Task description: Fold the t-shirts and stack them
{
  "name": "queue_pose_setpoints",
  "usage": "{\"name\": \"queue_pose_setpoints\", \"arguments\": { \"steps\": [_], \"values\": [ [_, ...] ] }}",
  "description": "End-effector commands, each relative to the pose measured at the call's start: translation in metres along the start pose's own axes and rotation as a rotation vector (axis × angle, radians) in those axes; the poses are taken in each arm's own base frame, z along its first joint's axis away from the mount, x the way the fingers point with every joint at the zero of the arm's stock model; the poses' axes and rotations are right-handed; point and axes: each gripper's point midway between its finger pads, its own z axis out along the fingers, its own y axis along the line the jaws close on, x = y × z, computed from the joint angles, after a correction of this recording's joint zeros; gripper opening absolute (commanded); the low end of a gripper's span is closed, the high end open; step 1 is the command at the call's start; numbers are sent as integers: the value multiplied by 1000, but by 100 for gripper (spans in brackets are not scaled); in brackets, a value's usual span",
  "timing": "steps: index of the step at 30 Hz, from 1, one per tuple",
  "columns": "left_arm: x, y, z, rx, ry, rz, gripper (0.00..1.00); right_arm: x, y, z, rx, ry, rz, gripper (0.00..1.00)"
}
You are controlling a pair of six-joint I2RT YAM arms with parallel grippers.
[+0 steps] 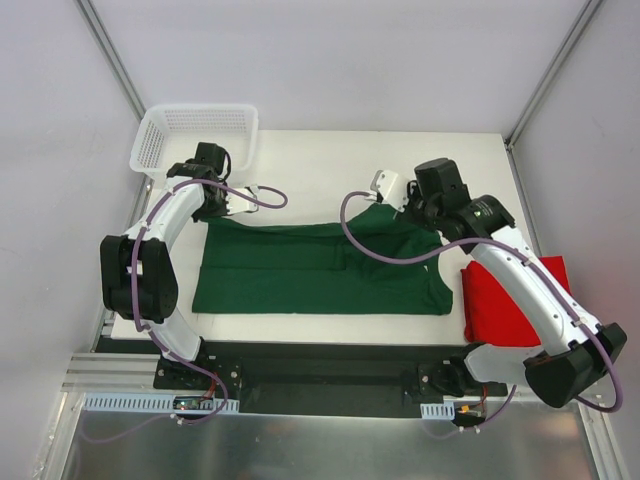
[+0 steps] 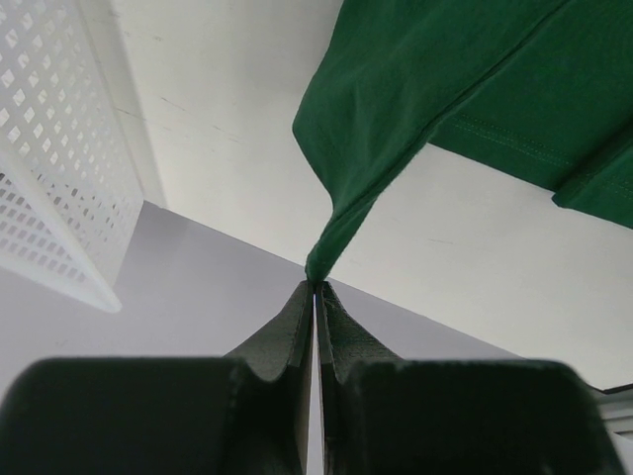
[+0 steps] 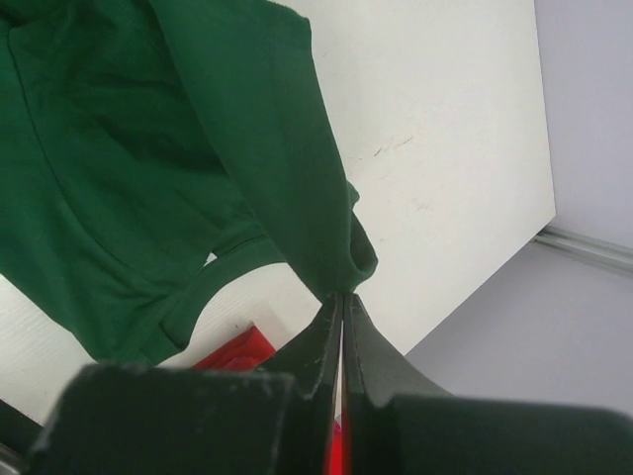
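The dark green t-shirt (image 1: 320, 270) lies folded lengthwise across the middle of the white table. My left gripper (image 1: 222, 205) is shut on its far left corner; in the left wrist view the cloth (image 2: 415, 109) hangs from the pinched fingertips (image 2: 315, 287). My right gripper (image 1: 408, 205) is shut on its far right corner; the right wrist view shows the green cloth (image 3: 198, 148) gathered at the tips (image 3: 342, 295). The red t-shirt (image 1: 515, 300) lies folded at the table's front right, partly under the right arm, and shows as a red patch in the right wrist view (image 3: 232, 351).
A white plastic mesh basket (image 1: 195, 135) stands at the back left corner, close to my left gripper; its wall shows in the left wrist view (image 2: 54, 158). The table's far edge (image 1: 380, 133) meets the white enclosure walls.
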Motion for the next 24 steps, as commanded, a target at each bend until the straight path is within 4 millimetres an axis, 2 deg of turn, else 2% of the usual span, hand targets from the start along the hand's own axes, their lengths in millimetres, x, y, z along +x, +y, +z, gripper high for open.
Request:
{"name": "queue_pose_setpoints", "arguments": {
  "steps": [1,14,24],
  "values": [
    [-3,-10,1,32,1,-3,0,0,4,-8,5,-2,5,1],
    [0,-21,4,53,11,-13,0,12,20,-7,-19,31,-54,1],
    [5,-40,8,85,23,-24,0,17,33,0,-62,59,-86,1]
  ]
}}
